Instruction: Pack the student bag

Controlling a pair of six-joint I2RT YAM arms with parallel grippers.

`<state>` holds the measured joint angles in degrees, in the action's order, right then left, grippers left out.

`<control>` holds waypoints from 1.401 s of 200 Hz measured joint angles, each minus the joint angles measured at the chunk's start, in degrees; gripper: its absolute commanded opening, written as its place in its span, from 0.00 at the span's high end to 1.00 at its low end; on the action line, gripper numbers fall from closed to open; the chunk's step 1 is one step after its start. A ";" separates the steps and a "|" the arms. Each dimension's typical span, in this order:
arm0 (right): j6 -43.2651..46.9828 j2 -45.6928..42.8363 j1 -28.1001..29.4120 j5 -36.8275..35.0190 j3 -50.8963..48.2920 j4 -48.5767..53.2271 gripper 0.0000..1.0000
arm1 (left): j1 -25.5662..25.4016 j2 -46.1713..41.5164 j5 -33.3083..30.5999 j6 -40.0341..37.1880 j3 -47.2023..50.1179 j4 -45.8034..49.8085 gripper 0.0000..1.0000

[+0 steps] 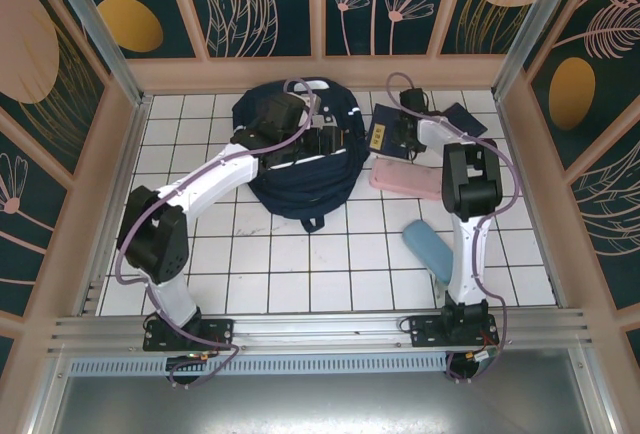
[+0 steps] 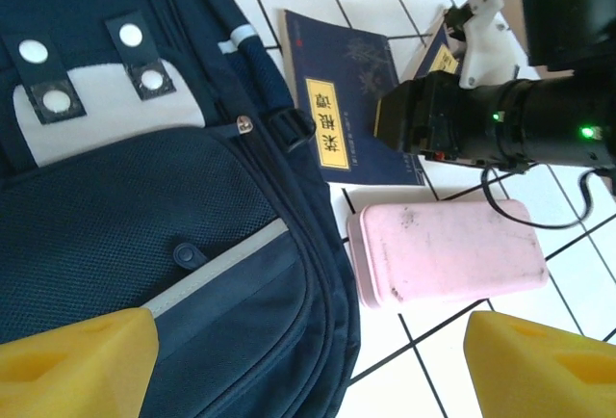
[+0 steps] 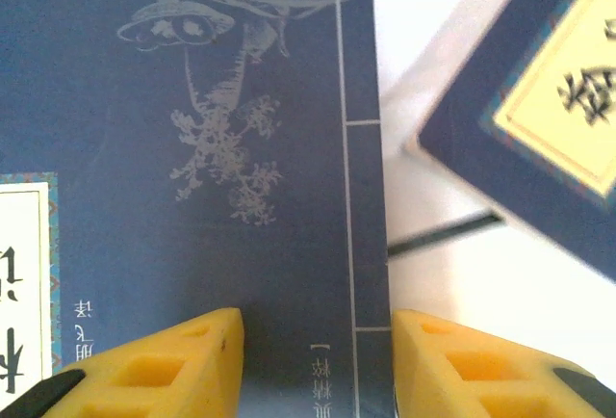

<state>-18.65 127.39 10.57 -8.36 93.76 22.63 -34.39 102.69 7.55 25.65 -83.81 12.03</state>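
Flat on the white-tiled table [image 1: 300, 284], against the middle of its far edge: the student bag [image 1: 300, 159], front pocket up, so laid for access from above. Over its right half, the left gripper [image 1: 325, 139], jaws spread wide and holding nothing, yellow fingertips [image 2: 77, 360] low in the left wrist view on either side of the pocket's lower corner. Probably parked there to steady or open the fabric while the other arm fetches a thing. Just beside the bag's right flank, toward the table's right edge: 1 pink case [image 2: 443, 249], lid shut, lying flat within easy reach of either arm. Nearer the table's front edge and well apart from the bag: 1 blue case [image 1: 428, 246], tilted, untouched. Next to the bag's far right shoulder, 1 navy booklet [image 3: 192, 148] with a yellow label, flat on the tiles, and over its long edge the right gripper [image 3: 318, 365], jaws partly apart and straddling that edge, a fair stance for a pinch and lift. Contact between pads and cover impossible to tell from so close. Near the far right corner, a 2nd booklet [image 3: 539, 100], apart from the 1st. Packing judged barely begun.
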 measured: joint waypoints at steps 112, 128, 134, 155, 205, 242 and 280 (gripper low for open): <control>-7.56 -21.05 0.94 4.59 -29.42 -4.09 0.47 | -1.11 7.67 3.67 0.87 -7.26 -1.49 0.21; -9.33 -21.05 -1.40 7.23 -29.38 -3.85 0.46 | -2.16 9.62 3.85 1.25 -9.14 -1.51 0.21; -9.81 -21.00 -2.16 7.74 -29.29 -3.67 0.45 | -2.56 10.21 3.89 1.29 -9.66 -1.42 0.22; -11.28 -19.80 -4.46 8.98 -27.63 -2.82 0.45 | -3.80 12.52 4.13 1.51 -12.09 -1.09 0.22; -10.84 -14.62 -4.92 9.27 -19.87 1.90 0.55 | -5.51 20.22 4.46 0.94 -21.42 1.01 0.27; -7.56 -9.90 -4.87 6.82 -13.14 1.55 0.67 | -5.81 24.92 5.14 0.79 -25.83 2.29 0.32; -3.78 -5.29 -5.35 6.25 -6.86 -0.33 0.67 | -6.12 29.38 5.75 1.46 -30.60 2.64 0.39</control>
<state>-22.44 122.10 5.21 -2.11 86.89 22.31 -40.51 132.07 13.30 27.11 -114.41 14.68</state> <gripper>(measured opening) 0.328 0.631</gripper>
